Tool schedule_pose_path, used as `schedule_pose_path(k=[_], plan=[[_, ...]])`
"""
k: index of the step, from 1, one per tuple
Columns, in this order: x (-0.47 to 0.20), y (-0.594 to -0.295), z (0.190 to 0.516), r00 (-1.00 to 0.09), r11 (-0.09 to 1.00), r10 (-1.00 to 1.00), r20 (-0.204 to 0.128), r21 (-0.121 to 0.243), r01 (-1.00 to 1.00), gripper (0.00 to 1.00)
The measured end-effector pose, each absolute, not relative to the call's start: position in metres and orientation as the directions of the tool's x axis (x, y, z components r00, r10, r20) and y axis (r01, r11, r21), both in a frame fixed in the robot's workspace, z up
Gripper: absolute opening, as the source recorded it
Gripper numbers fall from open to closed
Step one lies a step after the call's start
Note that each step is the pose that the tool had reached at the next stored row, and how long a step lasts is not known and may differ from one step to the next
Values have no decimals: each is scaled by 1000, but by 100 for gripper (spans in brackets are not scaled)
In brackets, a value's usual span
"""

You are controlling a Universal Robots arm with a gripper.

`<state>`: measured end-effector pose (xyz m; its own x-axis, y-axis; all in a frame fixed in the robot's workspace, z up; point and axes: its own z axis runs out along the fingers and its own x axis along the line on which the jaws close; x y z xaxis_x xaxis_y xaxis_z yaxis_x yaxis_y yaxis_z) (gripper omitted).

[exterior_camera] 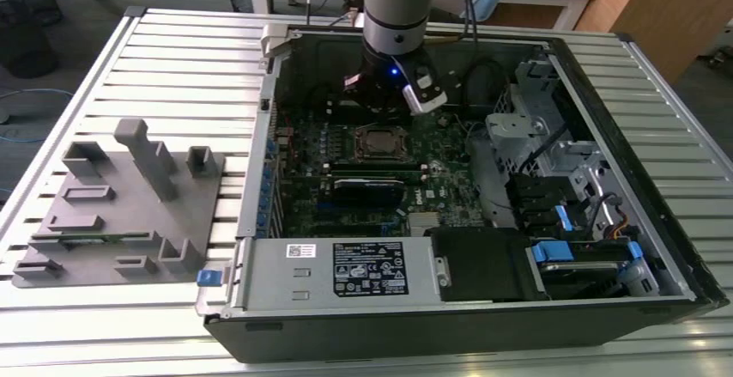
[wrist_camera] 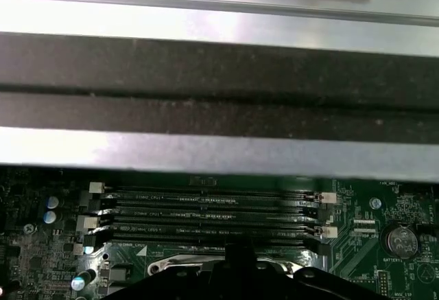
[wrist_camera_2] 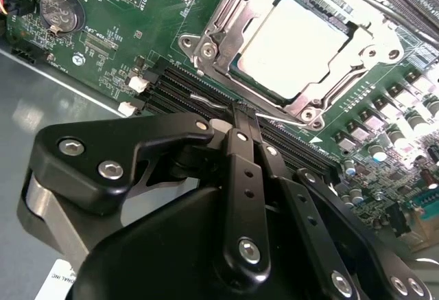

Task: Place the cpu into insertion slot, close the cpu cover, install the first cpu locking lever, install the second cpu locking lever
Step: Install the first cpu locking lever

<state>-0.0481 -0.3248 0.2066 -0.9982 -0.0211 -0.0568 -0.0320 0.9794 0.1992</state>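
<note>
Both wrist views show memory slots (wrist_camera: pixel 212 211) (wrist_camera_2: pixel 168 84); second wrist view, the cpu (wrist_camera_2: pixel 291 46).

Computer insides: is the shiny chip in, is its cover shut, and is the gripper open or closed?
cpu: lying flat, silver top showing through the cover's window.
cpu cover: down flat over the cpu.
gripper: shut, tips at a thin wire lever.
computer case: side open, insides showing.
</note>
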Motion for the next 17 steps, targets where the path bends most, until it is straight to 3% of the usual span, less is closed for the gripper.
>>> schedule_pose_path(k=[17], plan=[[-48, -322, 198, -998, 980, -21, -57, 197, -31, 11]])
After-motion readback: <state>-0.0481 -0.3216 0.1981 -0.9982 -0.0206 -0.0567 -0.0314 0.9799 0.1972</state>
